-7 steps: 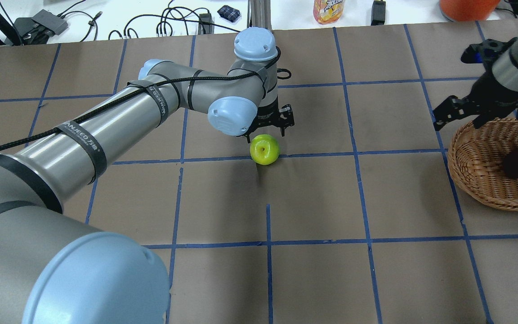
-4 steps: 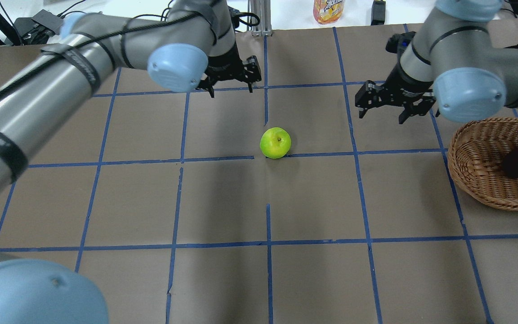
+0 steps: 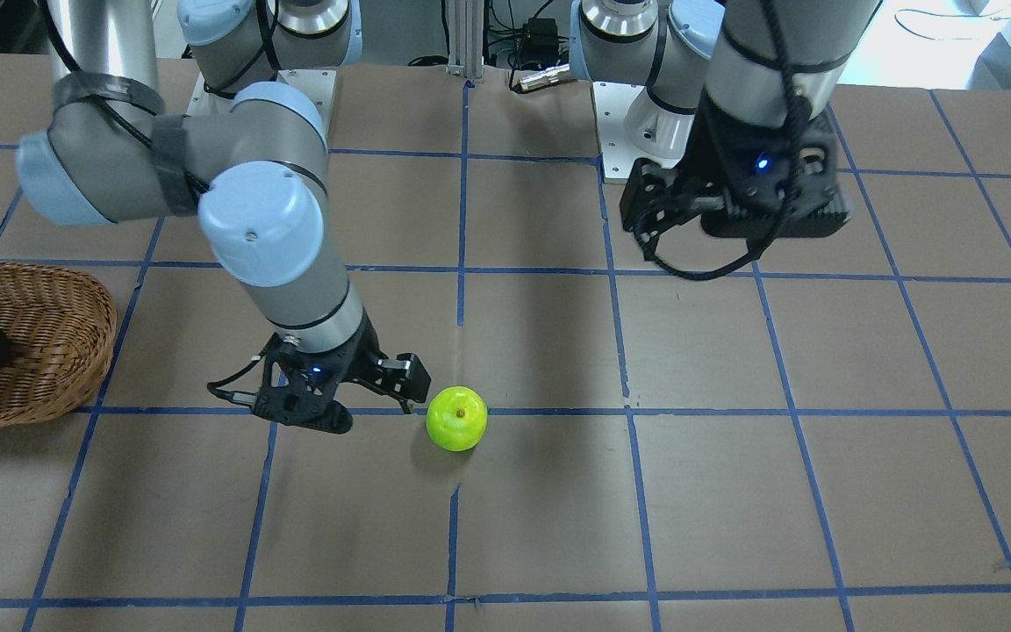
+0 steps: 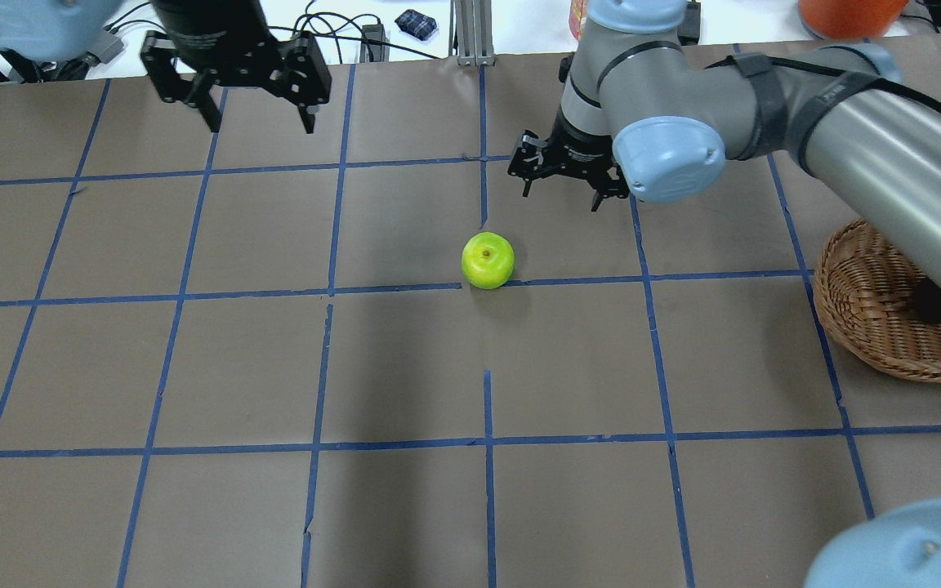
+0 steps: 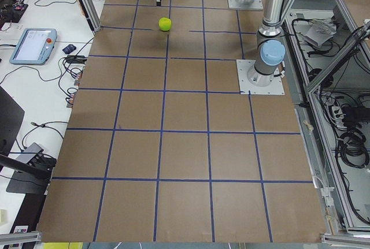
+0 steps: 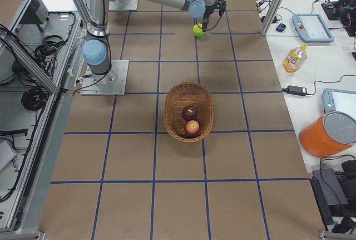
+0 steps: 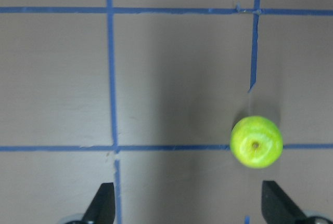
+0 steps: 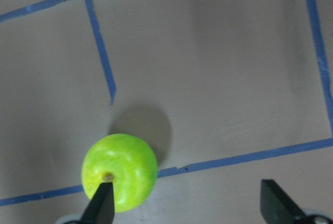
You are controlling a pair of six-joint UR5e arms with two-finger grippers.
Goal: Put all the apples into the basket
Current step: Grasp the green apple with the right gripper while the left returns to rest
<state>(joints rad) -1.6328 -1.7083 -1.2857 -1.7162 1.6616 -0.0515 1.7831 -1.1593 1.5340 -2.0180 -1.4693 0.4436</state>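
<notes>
- Overhead exterior: green apple [image 4: 488, 260] lies mid-scene on the bench [image 4: 405, 367].
- Right hand [image 4: 562, 196], spread wide and empty, hovers just beyond it.
- Left hand [image 4: 260, 126], likewise wide and empty, far left.
- Basket [image 4: 854, 327], right, holds maroon apple [image 6: 188, 112] and red apple [image 6: 192, 127].

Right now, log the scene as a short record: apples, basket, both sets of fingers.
green apple: on the table, outside the basket
purple apple: in basket
red apple: in basket
basket: on the robot's right side
right fingers: open, empty, low beside the green apple
left fingers: open, empty, higher and farther from the apple
</notes>
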